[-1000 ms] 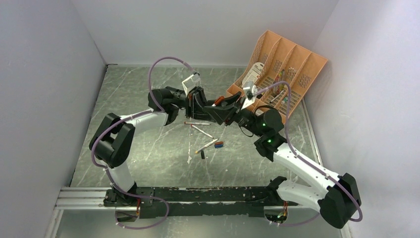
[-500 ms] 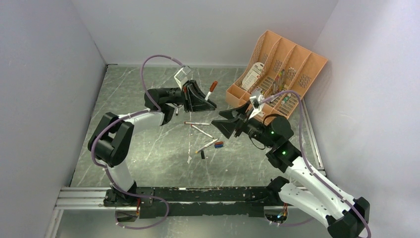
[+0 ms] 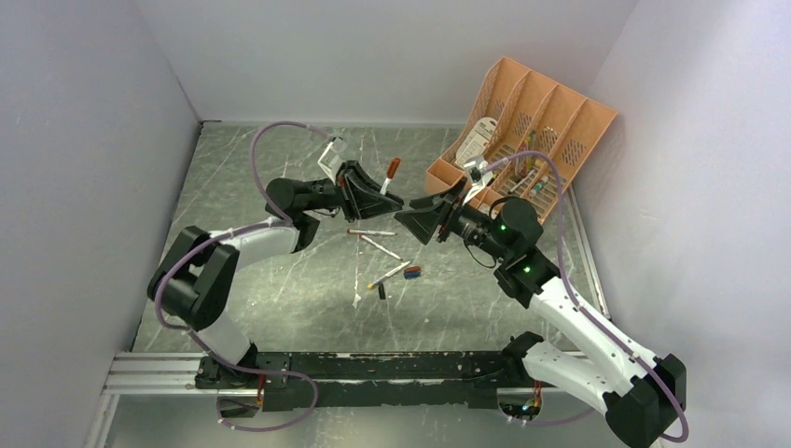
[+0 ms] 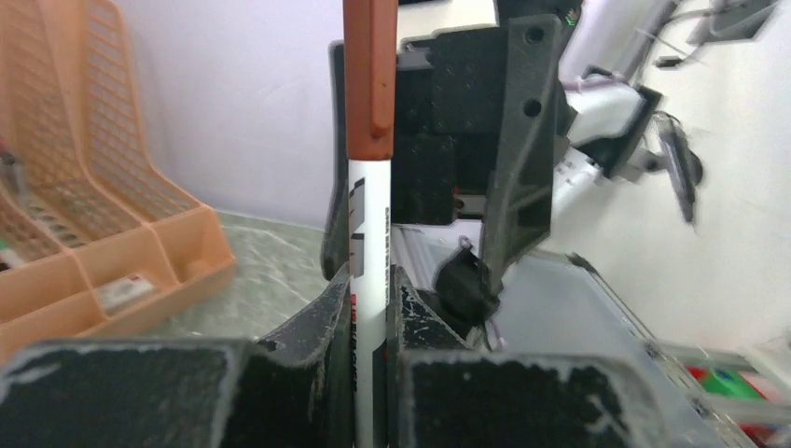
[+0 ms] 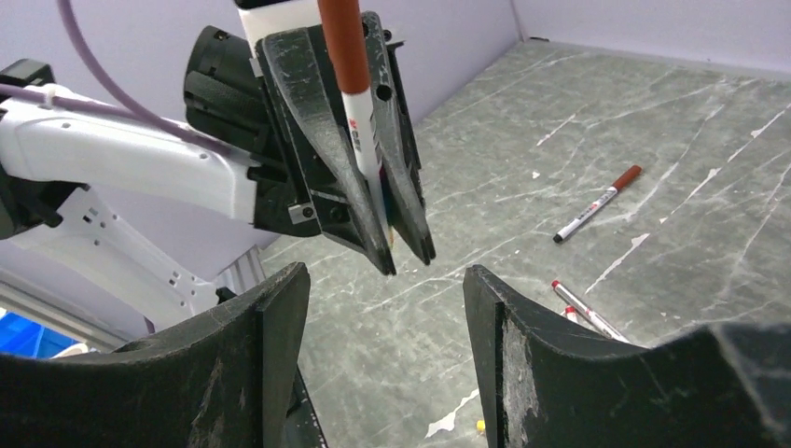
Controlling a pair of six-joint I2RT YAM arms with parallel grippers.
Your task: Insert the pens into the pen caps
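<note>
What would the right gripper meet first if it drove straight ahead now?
Most likely the left gripper, shut on a pen and facing it almost tip to tip. It sits slightly above the open right gripper, so a near miss is possible; depth is unclear.

Held pen point(image 4: 367, 271): white barrel, black and red print; cap point(image 4: 369, 75) red-brown.
Left gripper point(image 4: 370, 289) around it: matte black, edges scuffed pale grey.
Right gripper point(image 5: 382, 280): the same black, with whitish wear along the inner finger edges.
Table point(image 5: 653, 112) beneath both: grey-green, marbled with white veins.
Ahead of the right gripper, loose pen point(image 5: 597, 203): white, red-brown cap, dark tip. Second pen point(image 5: 580, 306), closer to its fingers: white, red end.
Organizer tray point(image 4: 112, 243), right of the left gripper: orange, lattice mesh.
Cables point(image 3: 280, 131): purple.
Arm links point(image 3: 569, 308): white and black.
Lights point(image 3: 525, 269) behind the right gripper: green.
</note>
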